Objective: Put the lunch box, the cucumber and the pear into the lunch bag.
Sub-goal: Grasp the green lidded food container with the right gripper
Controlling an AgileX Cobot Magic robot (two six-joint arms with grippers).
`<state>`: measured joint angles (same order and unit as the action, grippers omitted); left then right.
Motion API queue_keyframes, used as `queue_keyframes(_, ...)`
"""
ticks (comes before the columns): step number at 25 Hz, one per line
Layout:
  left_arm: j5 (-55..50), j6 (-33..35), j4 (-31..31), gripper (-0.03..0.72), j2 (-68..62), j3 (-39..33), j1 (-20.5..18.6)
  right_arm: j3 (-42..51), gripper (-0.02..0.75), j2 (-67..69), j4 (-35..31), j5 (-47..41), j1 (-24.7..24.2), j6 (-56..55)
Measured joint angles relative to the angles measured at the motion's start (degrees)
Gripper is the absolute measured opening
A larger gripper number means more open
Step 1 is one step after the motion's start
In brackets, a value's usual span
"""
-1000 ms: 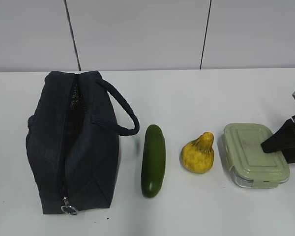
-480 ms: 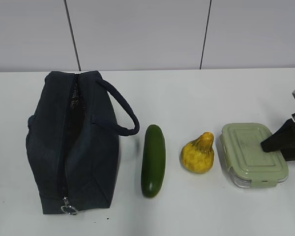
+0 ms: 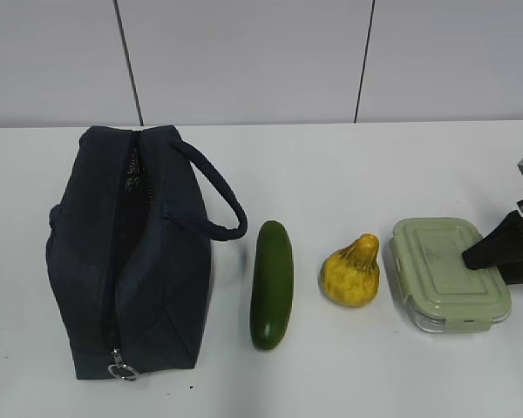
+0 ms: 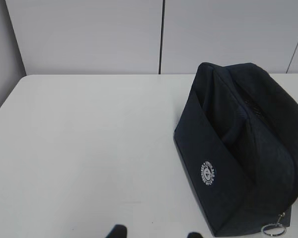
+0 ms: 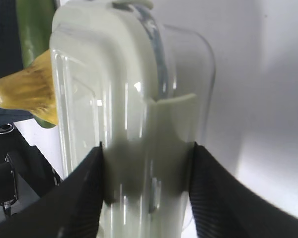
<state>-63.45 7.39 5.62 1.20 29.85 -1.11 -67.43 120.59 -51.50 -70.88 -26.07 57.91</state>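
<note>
Right gripper (image 5: 146,163) jaws straddle flat sage-green-lidded clear-base lunch box (image 3: 451,273) at its 3 o'clock end, pads flanking lid clip, apparently touching; firm clench unconfirmed. Judged rigid, smooth, slippery: grip across short end. Left gripper (image 4: 153,232) jaws parted, empty, dark navy fabric lunch bag (image 4: 241,148) at 2 o'clock.

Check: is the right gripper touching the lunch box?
Touching. The right wrist view shows both fingers of the right gripper pressed against the lunch box sides, no gap.

Lab-like: bare white table (image 3: 349,165), grey panelled wall (image 3: 244,61).
</note>
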Motion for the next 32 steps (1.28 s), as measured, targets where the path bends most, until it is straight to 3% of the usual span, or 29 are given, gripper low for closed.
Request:
queue_keyframes(11,0.0,0.0,1.4,0.237,0.0,0.0,0.0,0.0,0.374,0.0,-0.13,0.0,0.0,0.04)
queue_keyframes(15,2.79,0.05,10.24,0.237,0.0,0.21,0.0,0.0,0.373,0.0,-0.25,0.0,0.0,0.13)
queue_keyframes(22,11.95,0.05,18.45,0.237,-0.66,0.43,0.0,0.0,0.373,0.0,-0.44,0.0,0.0,0.13)
queue_keyframes(26,16.82,0.53,23.87,0.237,-7.45,0.43,0.0,0.0,0.372,0.0,-0.69,0.0,0.0,0.13)
queue_keyframes(32,16.15,15.91,37.35,0.293,-26.08,1.49,0.0,0.0,0.372,0.0,-1.7,0.34,0.0,0.17)
